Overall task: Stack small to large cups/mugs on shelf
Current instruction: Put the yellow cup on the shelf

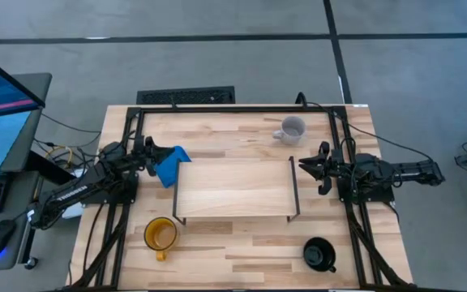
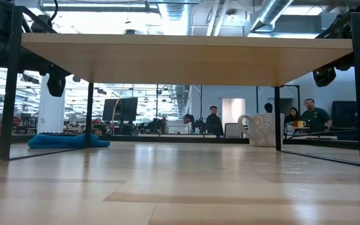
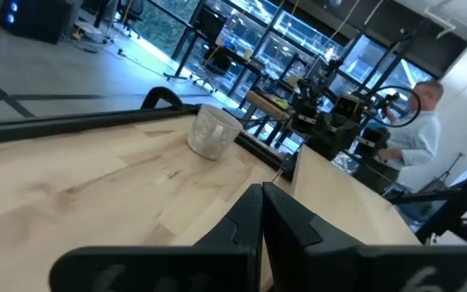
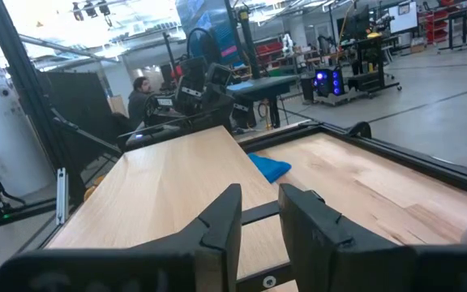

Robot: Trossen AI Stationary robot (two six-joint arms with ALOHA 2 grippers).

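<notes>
The light-wood shelf [image 1: 233, 191] stands on its black wire legs in the middle of the table. The yellow-orange mug [image 1: 160, 235] sits upright near the table's near edge, left of centre. The glossy black mug [image 1: 319, 254] stands near the near right corner. The pale grey-white mug [image 1: 292, 130] [image 2: 261, 129] [image 3: 213, 131] stands behind the shelf toward the far edge. My left gripper [image 1: 154, 154] [image 3: 262, 188] hovers shut at the shelf's left end. My right gripper [image 1: 308, 166] [image 4: 258, 203] hovers at the shelf's right end, open by a narrow gap.
A blue cloth [image 1: 171, 165] [image 2: 67, 140] [image 4: 267, 168] lies on the table by the shelf's far left corner, just beside my left gripper. Black frame rails [image 1: 233, 108] run along the table's far edge and sides. People [image 2: 314, 112] sit in the room beyond the table.
</notes>
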